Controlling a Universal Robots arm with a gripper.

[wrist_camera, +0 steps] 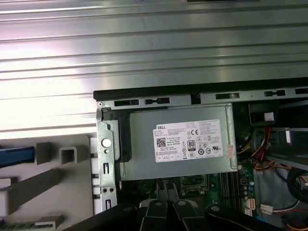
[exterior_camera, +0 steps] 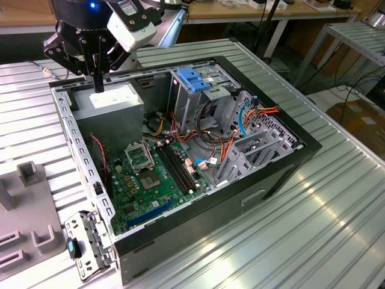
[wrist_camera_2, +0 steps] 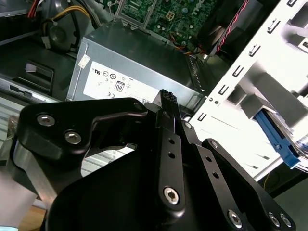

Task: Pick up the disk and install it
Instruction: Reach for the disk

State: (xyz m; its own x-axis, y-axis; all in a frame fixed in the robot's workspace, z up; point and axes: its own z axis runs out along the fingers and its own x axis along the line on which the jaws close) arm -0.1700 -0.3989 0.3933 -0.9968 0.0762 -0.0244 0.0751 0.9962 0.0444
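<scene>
My gripper (exterior_camera: 96,88) hangs over the far left corner of the open computer case (exterior_camera: 289,162), just above the grey power-supply box (exterior_camera: 111,101). Its two black fingers stand pressed together with nothing between them, and their tips (wrist_camera: 167,188) show in both wrist views. A blue plastic strip (wrist_camera: 17,155) lies on the grey fixture beside the case; it looks like a side rail of the disk. The same blue strip (wrist_camera_2: 280,140) shows past the case's white edge rail in the second wrist view. Part of the disk's silver body is in view there too.
Inside the case are the green motherboard (exterior_camera: 150,174), a metal drive cage with a blue top handle (exterior_camera: 194,81) and loose orange, red and blue cables (exterior_camera: 240,129). A grey moulded fixture (exterior_camera: 30,223) lies at the exterior view's left on the ribbed metal table (exterior_camera: 313,241).
</scene>
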